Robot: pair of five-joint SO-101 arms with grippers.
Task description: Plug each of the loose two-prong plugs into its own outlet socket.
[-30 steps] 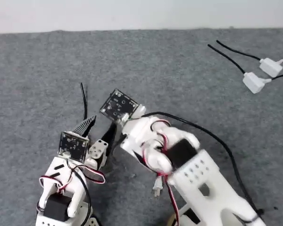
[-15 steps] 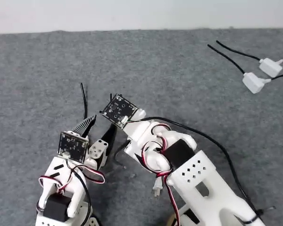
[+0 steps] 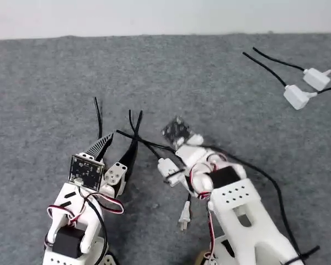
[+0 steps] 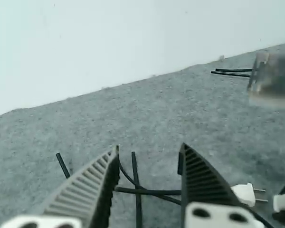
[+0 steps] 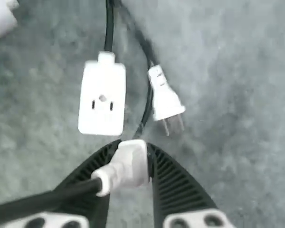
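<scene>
The white moulded two-prong plug (image 5: 128, 164) on a black cord sits pinched between the ribbed black fingers of the right gripper (image 5: 133, 145), held by its flat sides, the cord trailing back past the jaws. Its prongs cannot be made out from here. It looks light, hard and smooth. The grip is probably best kept on the broad faces, close behind the prongs, because the springy cord can twist the body out of line and thin prongs bend if pushed in crooked.

Just ahead of it on the table lies a white rectangular outlet socket block (image 5: 103, 97), slots facing up. Being small and loose, it will likely slide under pressure unless braced. Beside it rests a second white two-prong plug (image 5: 165, 99), not yet plugged in, its prongs bare.

The left gripper (image 4: 149, 147) hangs spread apart over crossed black cords (image 4: 135, 190), holding nothing. Well apart, near the far edge of the grey carpet-like table cover (image 3: 209, 72), lie two more white sockets (image 3: 297, 96) close together.
</scene>
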